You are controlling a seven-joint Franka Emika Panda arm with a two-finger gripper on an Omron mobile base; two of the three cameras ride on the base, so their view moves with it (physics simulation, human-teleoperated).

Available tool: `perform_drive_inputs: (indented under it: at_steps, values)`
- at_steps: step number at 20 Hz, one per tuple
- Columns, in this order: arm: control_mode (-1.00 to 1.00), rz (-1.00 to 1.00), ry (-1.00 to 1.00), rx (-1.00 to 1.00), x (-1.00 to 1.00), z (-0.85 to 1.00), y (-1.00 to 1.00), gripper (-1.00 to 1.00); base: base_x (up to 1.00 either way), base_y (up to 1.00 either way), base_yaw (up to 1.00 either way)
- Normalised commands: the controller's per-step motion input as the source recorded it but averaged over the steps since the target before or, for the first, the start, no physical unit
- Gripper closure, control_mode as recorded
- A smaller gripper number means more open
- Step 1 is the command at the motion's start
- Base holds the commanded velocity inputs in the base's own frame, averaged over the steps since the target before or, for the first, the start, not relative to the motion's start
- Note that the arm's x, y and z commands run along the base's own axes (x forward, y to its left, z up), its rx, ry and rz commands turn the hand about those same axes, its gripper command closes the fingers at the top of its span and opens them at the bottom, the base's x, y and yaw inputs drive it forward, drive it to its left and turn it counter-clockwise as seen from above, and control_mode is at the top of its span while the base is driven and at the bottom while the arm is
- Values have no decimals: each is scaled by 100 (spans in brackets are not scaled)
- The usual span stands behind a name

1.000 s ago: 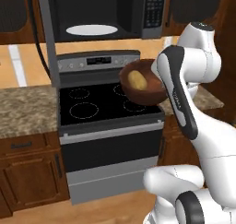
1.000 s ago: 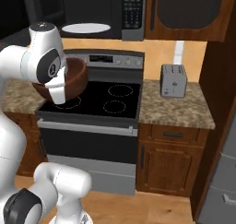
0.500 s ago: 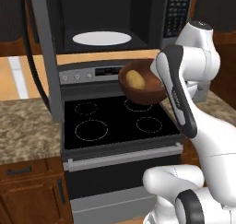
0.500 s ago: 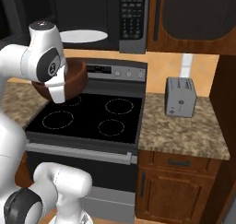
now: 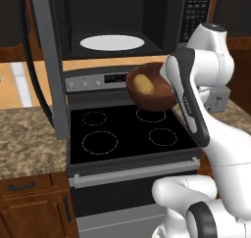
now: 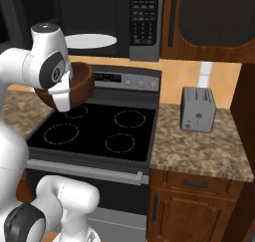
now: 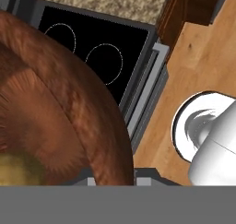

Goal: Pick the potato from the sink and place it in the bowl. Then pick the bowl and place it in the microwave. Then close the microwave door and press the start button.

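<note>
- The bowl (image 5: 152, 87) is held up above the front of the stove (image 5: 125, 134), out in front of the open microwave (image 5: 115, 21); the rim on the arm's side is gripped.
- The potato (image 5: 143, 83) is seen lying inside the bowl.
- The gripper (image 6: 62, 94) appears clamped on the bowl's rim, though its fingers are hidden behind the wrist, so how far they stand apart cannot be read exactly.
- The microwave door (image 5: 46, 60) is swung wide open to the left; a white turntable plate (image 5: 112, 42) is seen inside.
- Compared with half a second ago, the stove and microwave are seen nearer and larger, the base having driven closer; the bowl is kept at the same place before the arm.
- A toaster (image 6: 197, 109) is seen on the counter (image 6: 199, 146) beside the stove.
</note>
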Motion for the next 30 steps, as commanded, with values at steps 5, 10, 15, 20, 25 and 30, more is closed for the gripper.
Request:
perform_drive_inputs:
  at_steps: [5, 10, 15, 20, 25, 30]
  values:
    - [100, 0, 0, 0, 0, 0, 0, 100, 14, 0, 1]
    - [-100, 0, -4, 4, 0, 45, 0, 100, 0, 0, 0]
    - [-100, -7, -17, 3, 48, 86, 29, 100, 0, 0, 0]
    - [-100, -17, -7, 3, 100, 73, 36, 100, 0, 0, 0]
    - [-100, -13, 0, 7, 100, 22, 5, 100, 0, 0, 0]
    - [-100, -9, 8, 9, 100, 0, 12, 100, 0, 0, 0]
